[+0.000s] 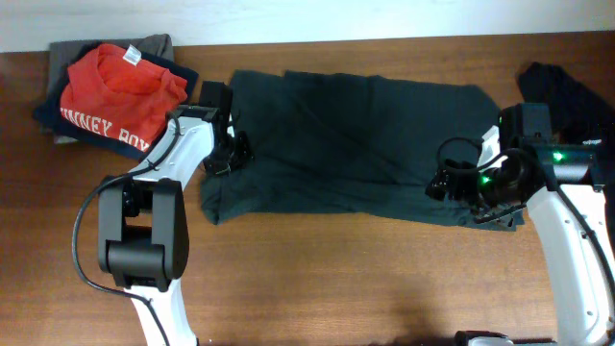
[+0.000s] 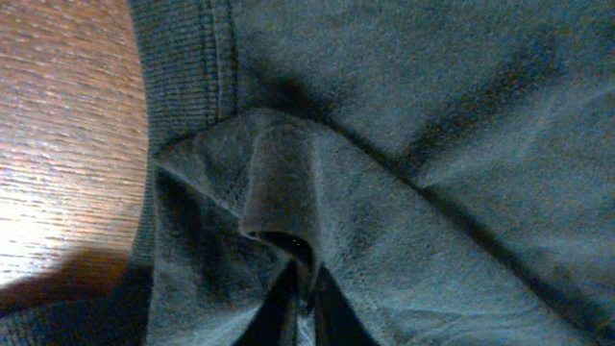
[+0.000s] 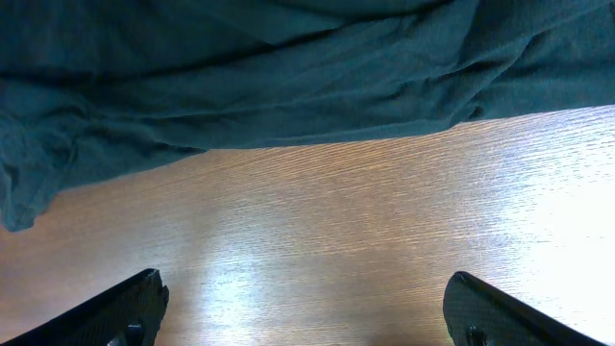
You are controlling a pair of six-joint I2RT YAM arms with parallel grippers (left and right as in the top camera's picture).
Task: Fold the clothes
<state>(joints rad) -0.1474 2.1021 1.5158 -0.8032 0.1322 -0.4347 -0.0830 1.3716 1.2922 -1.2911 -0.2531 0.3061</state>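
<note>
A dark green garment (image 1: 356, 144) lies spread across the middle of the wooden table. My left gripper (image 1: 229, 154) sits at its left edge and is shut on a pinched fold of the green fabric (image 2: 288, 207); the jaws (image 2: 303, 303) meet at the bottom of the left wrist view. My right gripper (image 1: 485, 207) hovers at the garment's right lower corner. Its fingers (image 3: 307, 312) are wide open and empty over bare wood, with the garment's edge (image 3: 288, 86) above them.
A folded stack with a red printed shirt (image 1: 115, 91) on top lies at the back left. A black garment (image 1: 567, 96) lies at the back right corner. Bare table (image 1: 365, 279) stretches along the front.
</note>
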